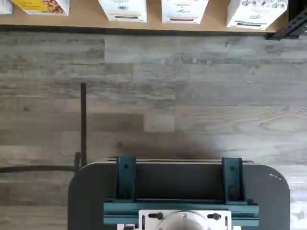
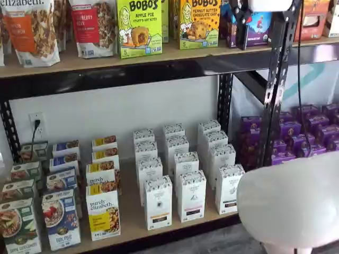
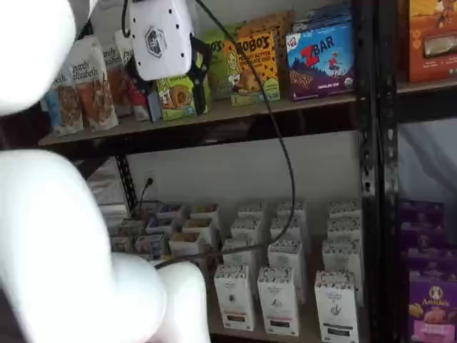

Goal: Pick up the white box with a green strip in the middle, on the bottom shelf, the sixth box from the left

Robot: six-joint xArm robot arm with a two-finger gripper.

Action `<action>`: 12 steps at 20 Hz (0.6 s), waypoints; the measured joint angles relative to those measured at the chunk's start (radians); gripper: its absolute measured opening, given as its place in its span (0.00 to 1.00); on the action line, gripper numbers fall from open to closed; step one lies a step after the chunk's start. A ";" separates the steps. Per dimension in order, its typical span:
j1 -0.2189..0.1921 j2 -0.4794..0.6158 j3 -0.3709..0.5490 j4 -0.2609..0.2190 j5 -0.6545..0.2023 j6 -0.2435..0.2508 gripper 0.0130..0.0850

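Observation:
The white box with a dark greenish strip (image 2: pixel 229 188) stands upright at the right end of the front row on the bottom shelf (image 2: pixel 132 226). It also shows in a shelf view (image 3: pixel 335 306) and in the wrist view (image 1: pixel 256 12), where only its lower front shows. My gripper (image 3: pixel 175 84) hangs high up in front of the upper shelf, well above the white box and apart from it. It also shows in a shelf view (image 2: pixel 242 32). Its white body hides most of the black fingers, but they are open.
Two like white cartons (image 2: pixel 158 203) (image 2: pixel 192 196) stand left of the white box, with more rows behind. Cereal boxes (image 2: pixel 61 218) fill the shelf's left. A black upright (image 2: pixel 275 90) rises right of it, with purple boxes (image 2: pixel 307 129) beyond. The white arm (image 2: pixel 294 203) blocks the lower right.

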 joint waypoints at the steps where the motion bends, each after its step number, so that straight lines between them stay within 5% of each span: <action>1: 0.019 -0.005 0.005 -0.022 -0.009 0.010 1.00; 3: 0.056 -0.018 0.016 -0.065 -0.031 0.029 1.00; 12: 0.052 -0.037 0.080 -0.090 -0.084 0.020 1.00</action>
